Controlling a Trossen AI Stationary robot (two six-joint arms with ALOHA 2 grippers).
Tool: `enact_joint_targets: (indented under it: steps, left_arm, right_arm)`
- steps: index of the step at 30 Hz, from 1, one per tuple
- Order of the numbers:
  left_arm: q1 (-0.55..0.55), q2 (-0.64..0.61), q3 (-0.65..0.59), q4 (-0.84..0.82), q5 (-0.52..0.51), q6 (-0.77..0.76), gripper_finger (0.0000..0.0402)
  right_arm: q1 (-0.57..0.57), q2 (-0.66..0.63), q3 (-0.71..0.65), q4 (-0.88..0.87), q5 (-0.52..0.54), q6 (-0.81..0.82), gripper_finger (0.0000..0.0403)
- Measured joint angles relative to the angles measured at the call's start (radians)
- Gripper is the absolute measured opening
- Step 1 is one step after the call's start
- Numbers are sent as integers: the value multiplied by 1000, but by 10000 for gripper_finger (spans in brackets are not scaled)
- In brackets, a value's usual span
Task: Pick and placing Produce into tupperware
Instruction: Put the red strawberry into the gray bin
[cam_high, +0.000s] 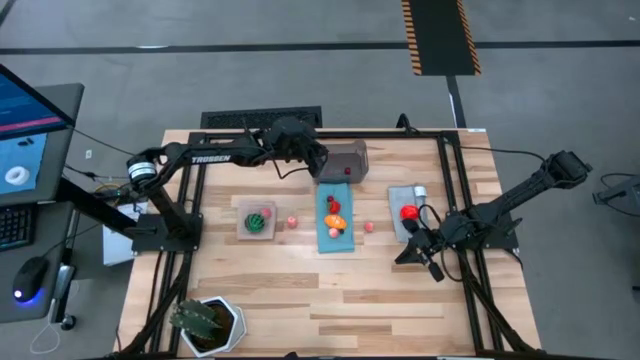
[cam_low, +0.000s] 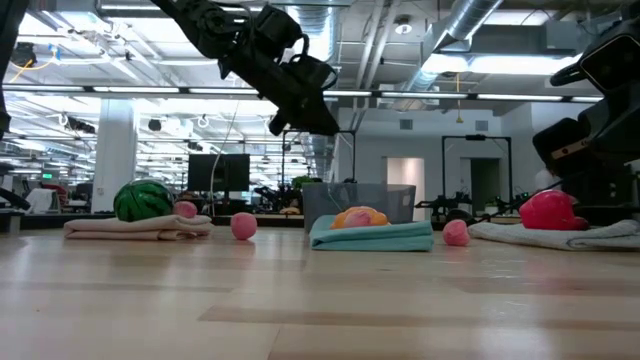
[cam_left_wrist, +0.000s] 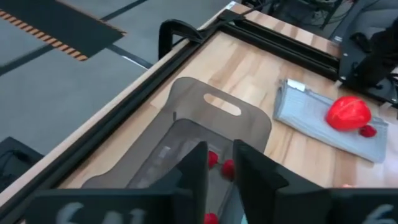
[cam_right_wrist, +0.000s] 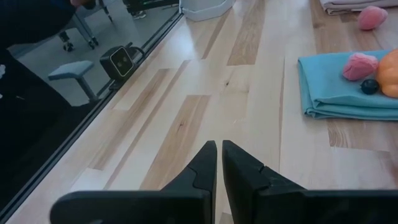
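Pale wooden table, two dark arms at work over it.

Left gripper hangs above the small translucent grey rectangular tupperware box at the far middle of the table. In the left wrist view its fingers stand a narrow gap apart, nothing between them; one small red produce piece lies inside the box under the fingertips. In the low view the gripper sits clear above the box rim, not touching it.

Right gripper is low over bare wood at the near right of the table, just in front of the grey cloth mat. Its fingers are nearly together and hold nothing.

Produce outside the box:
- large red pepper-shaped toy on the grey mat, a much smaller red piece touching it;
- orange piece, red piece and a pink piece on the folded teal cloth mat, with a small dark blue ball beside them;
- green striped round toy on a tan mat;
- one pink ball on bare wood between tan and teal mats, another pink ball between teal and grey mats.

A spiky green plant in a white hexagonal pot stands at the near left corner.
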Motion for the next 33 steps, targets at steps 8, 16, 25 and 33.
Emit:
enact_joint_targets:
  steps: [8, 16, 25, 33]
  left_arm:
    - [-35, 0, 0, -62, 143, 0, 123]
    - [-122, 0, 0, -220, 211, 82, 142]
    - [-210, 0, -1, -308, 76, 231, 142]
    - [-224, 6, -1, -310, 78, 247, 142]
  right_arm:
    - [0, 0, 0, 0, 0, 0, 49]
    - [0, 0, 0, 0, 0, 0, 49]
    - [0, 0, 0, 0, 0, 0, 49]
    - [0, 0, 0, 0, 0, 0, 49]
